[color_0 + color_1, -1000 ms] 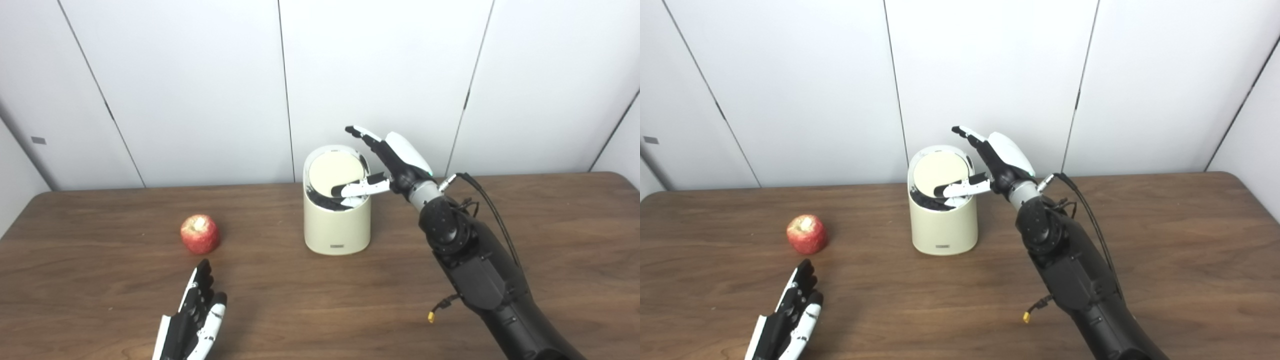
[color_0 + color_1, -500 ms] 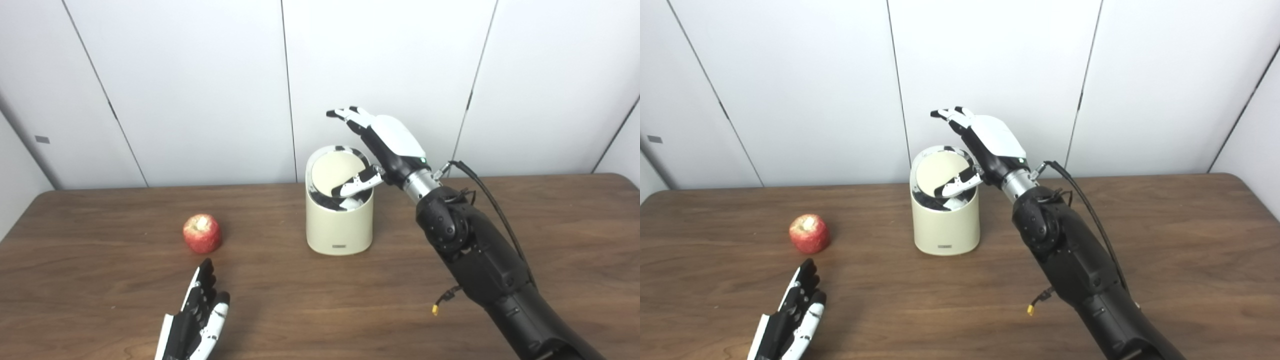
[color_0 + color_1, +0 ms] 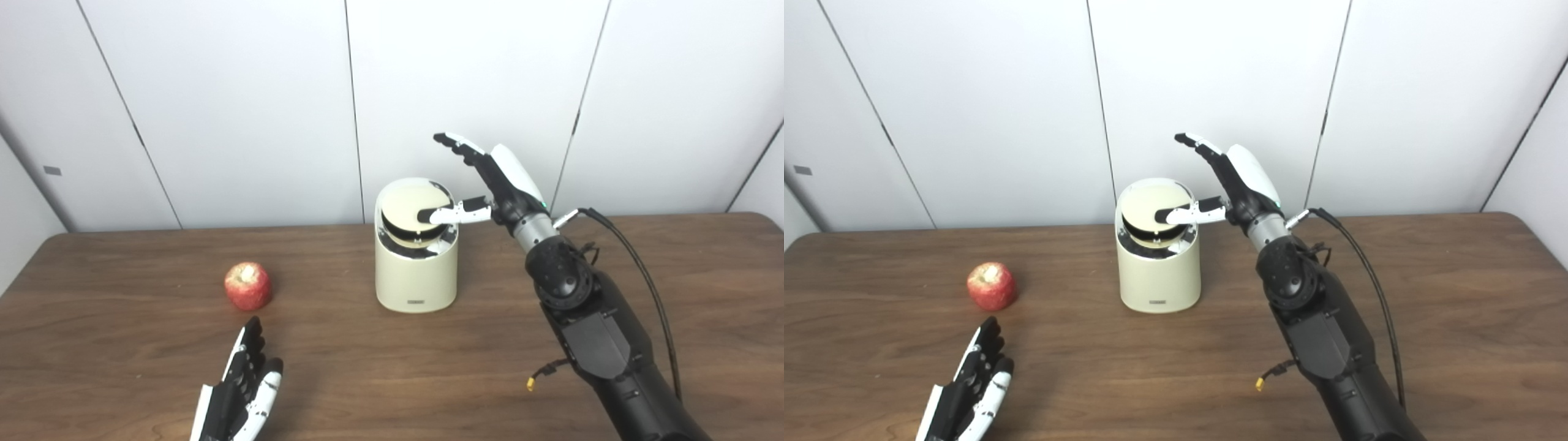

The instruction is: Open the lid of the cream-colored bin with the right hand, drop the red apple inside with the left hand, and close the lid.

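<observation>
Two hands are in play, and only one is working. At the table's point(image 3: 551, 269) 7 o'clock edge the left hand point(image 3: 242, 392) is turned on its side with fingers together, holding nothing. The red apple point(image 3: 247, 285) sits just beyond those fingertips, at their 12 o'clock, apart from them and well to the 9 o'clock side of the cream-colored bin point(image 3: 416, 269). At the bin's top the round lid point(image 3: 413, 211) is tilted, with a dark gap showing along its near edge, so I judge opening is under way but not finished. The right hand point(image 3: 496, 184) comes in from the bin's 3 o'clock, fingers splayed upward and gripping nothing, its thumb point(image 3: 450, 214) reaching across the lid's right portion. Whether the thumb actually touches the lid I cannot tell. To do this well, let the lid swing up until the mouth is clear, without shoving the bin sideways.
</observation>
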Controlling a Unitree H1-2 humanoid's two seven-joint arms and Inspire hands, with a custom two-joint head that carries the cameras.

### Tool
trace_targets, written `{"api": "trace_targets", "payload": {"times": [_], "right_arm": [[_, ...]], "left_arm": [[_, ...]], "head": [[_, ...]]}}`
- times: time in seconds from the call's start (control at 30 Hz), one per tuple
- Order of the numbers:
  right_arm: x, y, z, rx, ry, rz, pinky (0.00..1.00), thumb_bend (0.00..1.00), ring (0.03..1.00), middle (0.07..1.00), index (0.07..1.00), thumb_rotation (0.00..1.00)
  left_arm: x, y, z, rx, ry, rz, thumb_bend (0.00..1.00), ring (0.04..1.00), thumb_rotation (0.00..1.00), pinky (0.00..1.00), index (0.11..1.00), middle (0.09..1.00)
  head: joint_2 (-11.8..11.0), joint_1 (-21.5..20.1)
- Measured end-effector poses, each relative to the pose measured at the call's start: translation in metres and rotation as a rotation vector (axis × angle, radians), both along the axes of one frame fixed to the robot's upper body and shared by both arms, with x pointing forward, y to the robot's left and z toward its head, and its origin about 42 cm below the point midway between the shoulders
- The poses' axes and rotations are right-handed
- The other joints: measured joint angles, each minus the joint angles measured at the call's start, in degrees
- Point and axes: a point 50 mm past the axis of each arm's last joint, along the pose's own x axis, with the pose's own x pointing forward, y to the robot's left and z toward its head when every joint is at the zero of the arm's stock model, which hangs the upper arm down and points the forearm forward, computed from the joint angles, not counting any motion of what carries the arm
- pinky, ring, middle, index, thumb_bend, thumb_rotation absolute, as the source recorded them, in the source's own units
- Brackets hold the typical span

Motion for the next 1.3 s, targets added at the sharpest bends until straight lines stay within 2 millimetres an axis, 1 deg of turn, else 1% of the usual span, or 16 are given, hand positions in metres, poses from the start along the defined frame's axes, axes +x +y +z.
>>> {"api": "trace_targets", "payload": {"times": [0.07, 0.13, 0.27, 0.3, 0.37, 0.47, 0.57, 0.6, 0.63, 0.7, 0.73, 0.8, 0.93, 1.1, 1.2, 1.3], "right_arm": [[-0.005, -0.001, -0.004, 0.033, 0.040, 0.002, 0.86, 0.62, 0.910, 0.913, 0.872, 0.61], [-0.008, -0.004, -0.009, 0.064, 0.084, 0.000, 0.83, 0.60, 0.893, 0.910, 0.867, 0.67], [-0.016, -0.012, -0.017, 0.109, 0.117, -0.018, 0.79, 0.57, 0.865, 0.893, 0.868, 0.70], [-0.017, -0.014, -0.019, 0.111, 0.125, -0.023, 0.79, 0.56, 0.862, 0.888, 0.867, 0.68], [-0.025, -0.019, -0.025, 0.122, 0.133, -0.033, 0.80, 0.55, 0.867, 0.888, 0.865, 0.67], [-0.039, -0.026, -0.036, 0.146, 0.147, -0.040, 0.83, 0.56, 0.881, 0.895, 0.865, 0.68], [-0.054, -0.033, -0.046, 0.184, 0.164, -0.039, 0.83, 0.53, 0.890, 0.909, 0.880, 0.76], [-0.058, -0.035, -0.050, 0.195, 0.172, -0.039, 0.86, 0.53, 0.910, 0.917, 0.885, 0.80], [-0.063, -0.039, -0.053, 0.222, 0.181, -0.039, 0.90, 0.52, 0.930, 0.926, 0.893, 0.82], [-0.075, -0.048, -0.061, 0.284, 0.204, -0.038, 0.95, 0.50, 0.950, 0.935, 0.903, 0.83], [-0.079, -0.051, -0.065, 0.312, 0.216, -0.035, 0.97, 0.50, 0.959, 0.942, 0.913, 0.86], [-0.088, -0.059, -0.071, 0.366, 0.232, -0.032, 0.99, 0.53, 0.976, 0.956, 0.927, 0.92], [-0.112, -0.071, -0.077, 0.437, 0.241, -0.033, 1.00, 0.60, 0.989, 0.961, 0.928, 0.95], [-0.134, -0.085, -0.096, 0.509, 0.294, -0.063, 1.00, 0.63, 0.989, 0.974, 0.962, 0.91], [-0.148, -0.089, -0.110, 0.558, 0.327, -0.048, 1.00, 0.68, 0.999, 0.993, 0.979, 0.87], [-0.161, -0.090, -0.120, 0.614, 0.343, -0.013, 1.00, 0.71, 1.000, 1.000, 0.991, 0.91]], "left_arm": [[0.000, 0.000, 0.000, 0.000, -0.001, -0.001, 0.23, 1.000, 0.36, 1.00, 1.000, 1.000], [0.000, 0.000, 0.000, -0.001, -0.001, -0.001, 0.24, 1.000, 0.35, 1.00, 1.000, 1.000], [0.000, 0.000, 0.000, -0.001, 0.000, 0.000, 0.25, 1.000, 0.36, 1.00, 1.000, 1.000], [0.000, 0.001, 0.000, -0.001, 0.001, 0.001, 0.25, 1.000, 0.36, 1.00, 1.000, 1.000], [0.000, 0.001, 0.000, -0.001, 0.000, 0.001, 0.24, 1.000, 0.36, 1.00, 1.000, 1.000], [0.000, 0.002, 0.000, 0.001, 0.000, 0.001, 0.23, 1.000, 0.34, 1.00, 1.000, 1.000], [0.000, 0.002, 0.000, -0.001, 0.000, 0.001, 0.22, 1.000, 0.34, 1.00, 1.000, 1.000], [0.000, 0.003, 0.000, -0.002, 0.000, 0.001, 0.22, 1.000, 0.34, 1.00, 1.000, 1.000], [0.000, 0.003, 0.000, -0.002, 0.000, 0.001, 0.23, 1.000, 0.34, 1.00, 1.000, 1.000], [0.000, 0.003, 0.000, -0.001, 0.000, 0.001, 0.23, 1.000, 0.34, 1.00, 1.000, 1.000], [0.000, 0.003, 0.000, -0.002, 0.000, 0.002, 0.23, 1.000, 0.34, 1.00, 1.000, 1.000], [0.000, 0.004, 0.000, -0.007, 0.000, 0.001, 0.23, 1.000, 0.34, 1.00, 1.000, 1.000], [0.000, 0.005, 0.000, -0.020, -0.001, -0.006, 0.23, 1.000, 0.34, 1.00, 1.000, 1.000], [0.000, 0.005, -0.001, -0.018, 0.003, -0.007, 0.24, 1.000, 0.37, 1.00, 1.000, 1.000], [0.000, 0.006, -0.001, -0.019, 0.007, -0.006, 0.24, 1.000, 0.37, 1.00, 1.000, 1.000], [0.000, 0.007, -0.001, -0.021, 0.008, -0.003, 0.23, 1.000, 0.37, 1.00, 1.000, 1.000]], "head": [[-0.1, -0.1], [0.0, -0.2], [-0.2, -0.3], [-0.2, -0.3], [-0.3, -0.4], [-0.3, -0.5], [-0.2, -0.7], [-0.2, -0.8], [-0.3, -1.0], [-0.2, -1.0], [-0.3, -1.1], [-0.2, -1.1], [-0.1, -1.7], [0.2, -1.8], [0.4, -2.4], [0.9, -2.9]]}}
